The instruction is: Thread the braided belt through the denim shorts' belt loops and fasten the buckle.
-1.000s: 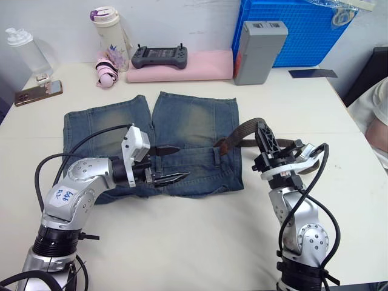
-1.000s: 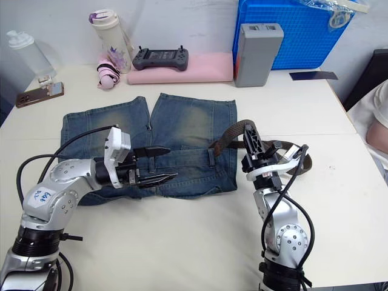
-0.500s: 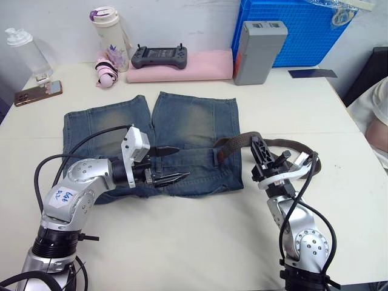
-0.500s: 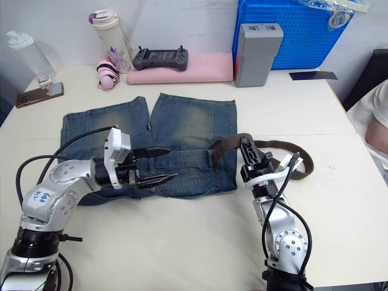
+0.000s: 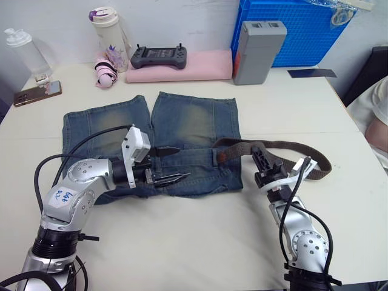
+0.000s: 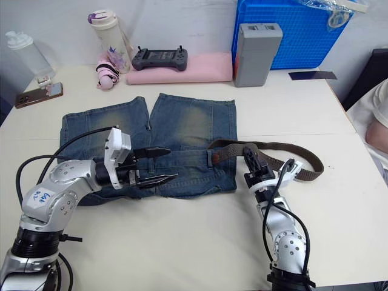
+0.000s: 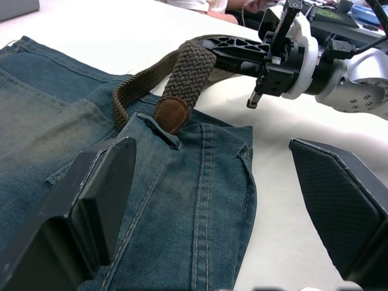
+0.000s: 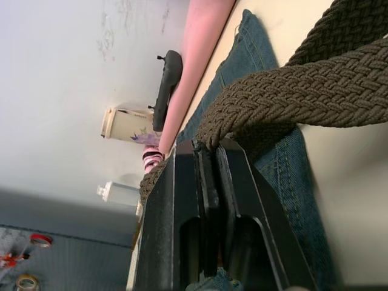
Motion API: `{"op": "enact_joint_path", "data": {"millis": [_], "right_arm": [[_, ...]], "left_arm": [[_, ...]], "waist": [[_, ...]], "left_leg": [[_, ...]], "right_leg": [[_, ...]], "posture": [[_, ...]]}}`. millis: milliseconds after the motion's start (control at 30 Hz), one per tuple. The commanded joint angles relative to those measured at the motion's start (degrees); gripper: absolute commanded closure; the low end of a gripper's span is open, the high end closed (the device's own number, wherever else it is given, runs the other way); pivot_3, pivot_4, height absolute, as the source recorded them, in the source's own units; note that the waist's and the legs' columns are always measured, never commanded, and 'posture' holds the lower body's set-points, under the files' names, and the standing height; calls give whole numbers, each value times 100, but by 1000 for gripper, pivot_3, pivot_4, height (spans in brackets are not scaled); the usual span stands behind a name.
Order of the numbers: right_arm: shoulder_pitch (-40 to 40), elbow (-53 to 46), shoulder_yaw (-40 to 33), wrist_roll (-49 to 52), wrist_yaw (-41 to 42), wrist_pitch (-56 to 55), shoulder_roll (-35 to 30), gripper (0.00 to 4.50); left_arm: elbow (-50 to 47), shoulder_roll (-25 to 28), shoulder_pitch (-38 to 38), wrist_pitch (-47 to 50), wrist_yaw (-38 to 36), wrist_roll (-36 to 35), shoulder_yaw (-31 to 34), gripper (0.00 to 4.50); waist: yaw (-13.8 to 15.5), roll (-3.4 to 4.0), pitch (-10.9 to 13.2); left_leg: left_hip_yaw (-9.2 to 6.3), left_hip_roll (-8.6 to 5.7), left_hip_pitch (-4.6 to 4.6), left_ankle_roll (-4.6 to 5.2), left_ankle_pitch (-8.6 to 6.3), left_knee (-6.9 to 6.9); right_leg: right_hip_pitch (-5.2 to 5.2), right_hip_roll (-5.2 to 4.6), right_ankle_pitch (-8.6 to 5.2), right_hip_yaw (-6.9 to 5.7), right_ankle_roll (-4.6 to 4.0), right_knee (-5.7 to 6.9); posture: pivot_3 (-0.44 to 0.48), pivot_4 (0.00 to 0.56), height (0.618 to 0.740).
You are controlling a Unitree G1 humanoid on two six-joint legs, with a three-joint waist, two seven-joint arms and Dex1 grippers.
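The faded denim shorts (image 5: 182,142) lie flat at mid-table, waistband toward me. The braided belt (image 5: 285,147) runs from its tan tip (image 5: 224,155), which rests at a belt loop (image 7: 159,128) on the waistband's right part, out to the right and curls back. My right gripper (image 5: 262,160) is low by the shorts' right edge, shut on the braided belt (image 8: 285,91). My left gripper (image 5: 171,164) hovers open over the waistband's middle, nothing between its fingers (image 7: 100,182). The buckle is hidden.
A pink folded cloth (image 5: 200,65) with a game controller (image 5: 159,57) lies behind the shorts. A grey box (image 5: 259,51) and blue crate (image 5: 291,30) stand at the back right. Bottles (image 5: 109,36) and a phone (image 5: 37,92) are at the back left. A person (image 5: 376,115) sits at the right edge.
My right gripper has come down from a raised pose to near the table, and the belt has flattened and spread out to the right. The left arm has not moved.
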Motion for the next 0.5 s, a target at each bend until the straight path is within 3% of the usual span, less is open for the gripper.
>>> {"op": "enact_joint_path", "data": {"millis": [33, 300, 500], "right_arm": [[38, -191, 88, -327, 81, 14, -5, 4500], [109, -214, 135, -1101, 83, -61, -51, 4500], [-93, -242, 86, -1382, -82, -101, 50, 4500]], "left_arm": [[-230, 63, 20, -16, 0, -99, 167, 121], [-230, 114, 31, -99, -20, 43, 92, 121], [679, 166, -576, -867, -369, 880, -442, 121]], "waist": [[3, 0, 0], [3, 0, 0], [11, 0, 0]], "left_leg": [[0, 0, 0, 0, 0, 0], [1, 0, 0, -2, 0, 0], [1, 0, 0, -4, 1, 2]], "right_leg": [[0, 0, 0, 0, 0, 0], [0, 0, 0, 0, 0, 0], [0, 3, 0, 0, 0, 1]], "posture": [[0, 150, 724], [0, 150, 724], [0, 150, 724]]}}
